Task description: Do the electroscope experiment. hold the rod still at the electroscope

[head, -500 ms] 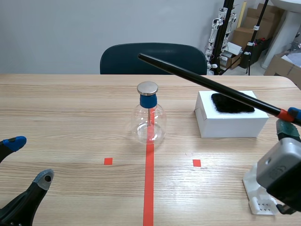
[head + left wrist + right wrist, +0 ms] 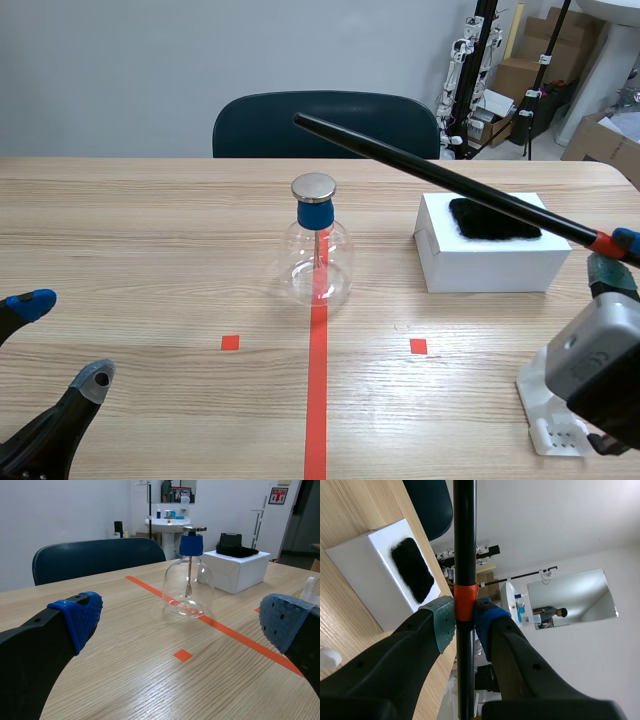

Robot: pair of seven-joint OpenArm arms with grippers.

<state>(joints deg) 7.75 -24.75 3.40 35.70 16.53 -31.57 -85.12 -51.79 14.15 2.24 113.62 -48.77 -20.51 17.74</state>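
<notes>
At the right edge of the surface (image 2: 150,230), my right fingers (image 2: 615,255) are clamped on the rod (image 2: 440,180), one green pad and one blue pad pressing from either side on the orange band near its lower end. From that grip the black rod slants up and across toward the middle, passing over the white box (image 2: 490,262), and its free end shows above the electroscope (image 2: 318,250). I see a clear gap between the tip and the metal disc (image 2: 314,187) on top, so the two are apart. The electroscope is a clear glass flask standing upright on the orange-red tape line (image 2: 317,400) at the middle of the surface, closed by a blue stopper (image 2: 316,215), with a thin stem hanging down inside from the disc. Just right of it, and not touching it, the white box carries a black fuzzy cloth (image 2: 490,220) lying flat on its lid. My left fingers (image 2: 62,338) are spread wide and hold nothing, low over the near left part of the surface, well apart from the flask; from that wrist I look between the two blue pads at the flask ahead. A white plastic stand (image 2: 555,425) sits on the surface under my right arm. Behind the far edge a dark blue chair (image 2: 260,125) is pushed up close.
</notes>
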